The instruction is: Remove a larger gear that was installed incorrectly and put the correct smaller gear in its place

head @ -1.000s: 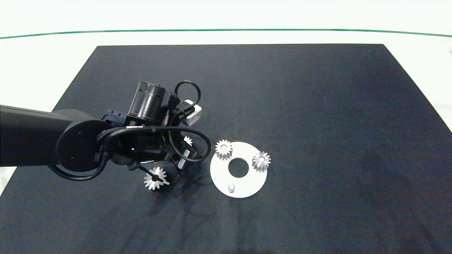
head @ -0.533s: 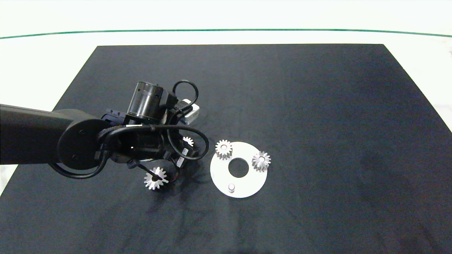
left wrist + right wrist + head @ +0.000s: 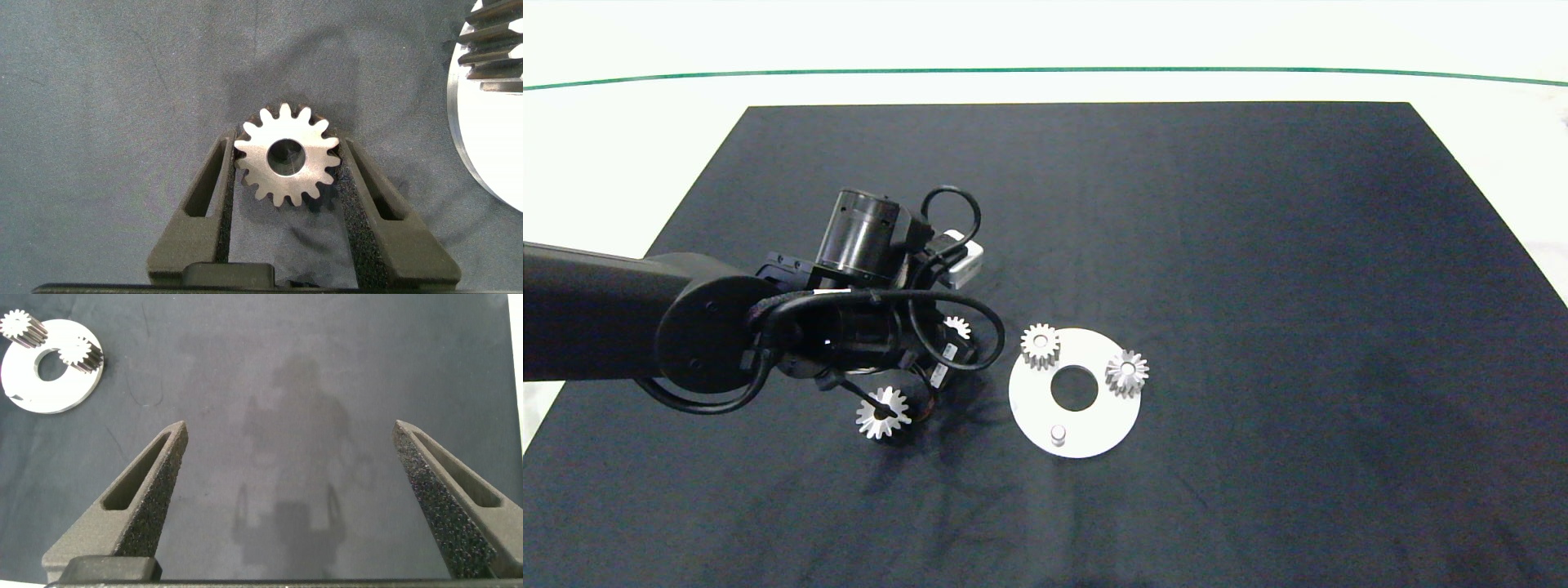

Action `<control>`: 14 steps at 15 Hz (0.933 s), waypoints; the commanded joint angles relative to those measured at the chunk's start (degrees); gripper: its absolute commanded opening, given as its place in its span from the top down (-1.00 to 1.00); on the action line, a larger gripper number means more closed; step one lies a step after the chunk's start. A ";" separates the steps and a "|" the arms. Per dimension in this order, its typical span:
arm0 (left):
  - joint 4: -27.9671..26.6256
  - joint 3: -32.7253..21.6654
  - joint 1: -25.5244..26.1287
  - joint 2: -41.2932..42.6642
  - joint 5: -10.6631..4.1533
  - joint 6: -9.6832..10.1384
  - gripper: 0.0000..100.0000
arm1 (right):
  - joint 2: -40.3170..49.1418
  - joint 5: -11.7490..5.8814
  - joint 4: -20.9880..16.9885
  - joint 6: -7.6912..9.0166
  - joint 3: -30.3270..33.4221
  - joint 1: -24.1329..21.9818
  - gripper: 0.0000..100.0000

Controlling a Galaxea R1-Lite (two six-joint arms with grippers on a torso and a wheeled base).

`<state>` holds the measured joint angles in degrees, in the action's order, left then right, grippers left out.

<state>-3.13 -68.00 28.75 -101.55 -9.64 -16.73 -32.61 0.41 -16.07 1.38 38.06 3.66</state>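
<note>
The smaller gear [image 3: 286, 166] lies flat on the black mat between the fingers [image 3: 214, 192] of my left gripper [image 3: 288, 155], whose pads touch its teeth on both sides. In the head view only a sliver of this smaller gear [image 3: 957, 327] peeks out from under the left wrist, left of the white round plate [image 3: 1094, 429]. The larger gear [image 3: 882, 412], star-like with long teeth, lies on the mat in front of the left arm, partly crossed by a dark cable. My right gripper [image 3: 288, 429] is open over bare mat, outside the head view.
The plate carries two small gears [image 3: 1041, 345] [image 3: 1127, 372] and a bare peg [image 3: 1058, 433] at its near edge. The plate's rim [image 3: 482, 139] shows close beside the left gripper. Open mat stretches to the right and front.
The left wrist shifted slightly toward the left and then settled. The gears and the plate have not moved.
</note>
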 commanded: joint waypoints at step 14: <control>-0.82 0.67 0.70 3.99 -0.03 0.29 0.62 | 0.53 0.11 -0.10 0.03 -1.41 0.03 -1.00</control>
<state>-4.07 -67.63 29.27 -99.32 -9.69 -16.40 -32.38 0.44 -16.07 1.38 36.83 3.68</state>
